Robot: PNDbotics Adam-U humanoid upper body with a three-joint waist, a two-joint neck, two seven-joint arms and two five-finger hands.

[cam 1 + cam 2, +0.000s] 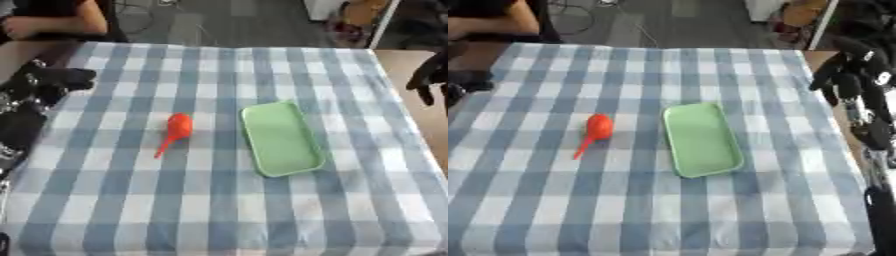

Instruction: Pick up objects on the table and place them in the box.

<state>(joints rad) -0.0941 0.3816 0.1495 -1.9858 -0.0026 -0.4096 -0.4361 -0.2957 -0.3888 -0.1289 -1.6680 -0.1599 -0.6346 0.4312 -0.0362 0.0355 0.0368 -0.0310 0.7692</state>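
Observation:
An orange-red bulb with a thin tapering stem [178, 127] lies on the blue-and-white checked tablecloth [210, 200], left of centre, stem pointing toward me and to the left. Just to its right sits a shallow, empty light-green tray [280, 137], long side running away from me. My left hand [61, 79] hovers over the table's far left edge, well away from the bulb, holding nothing. My right hand [846, 75] hangs beyond the table's right edge, fingers relaxed and pointing down, empty.
My black left arm [22, 115] runs along the table's left edge. A person's arm [52, 20] rests at the far left corner, touching nothing on the cloth. My right forearm [877, 150] extends down the right side, off the table.

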